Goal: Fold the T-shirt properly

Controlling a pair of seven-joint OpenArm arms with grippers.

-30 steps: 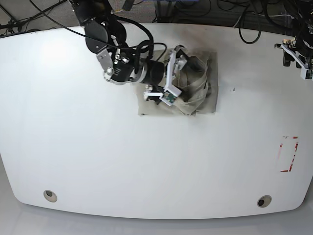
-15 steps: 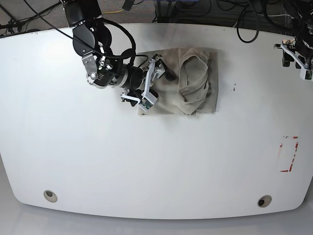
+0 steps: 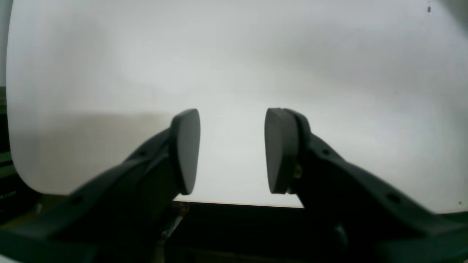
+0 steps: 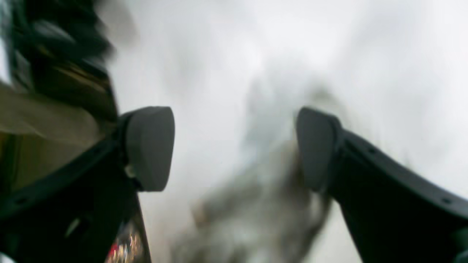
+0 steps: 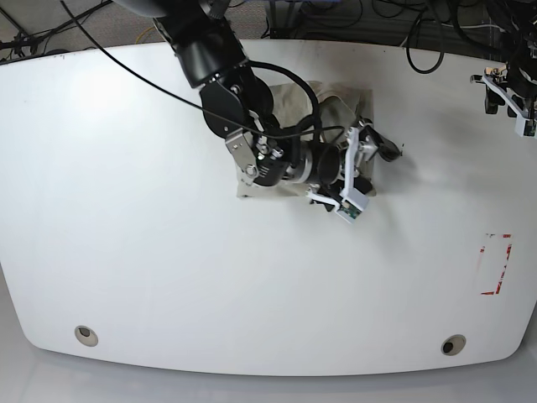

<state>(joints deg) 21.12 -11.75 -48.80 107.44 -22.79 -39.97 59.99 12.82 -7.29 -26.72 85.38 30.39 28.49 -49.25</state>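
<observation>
Here the right hand [image 5: 376,164] gapes empty over the T-shirt [image 5: 331,92], left hand [image 3: 232,149] parted

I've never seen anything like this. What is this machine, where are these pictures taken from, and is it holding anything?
It is a robot with two arms at a white table. One picture looks down from above; the other two come from small cameras on the wrists, looking out between each claw's two fingers. From above, the right arm reaches across a folded beige T-shirt, and its right gripper sits open past the cloth's edge, holding nothing. Its wrist picture is blurred. The left gripper waits at the table's far corner, open too, with only bare table between its fingers. Red tape marks one spot.
</observation>
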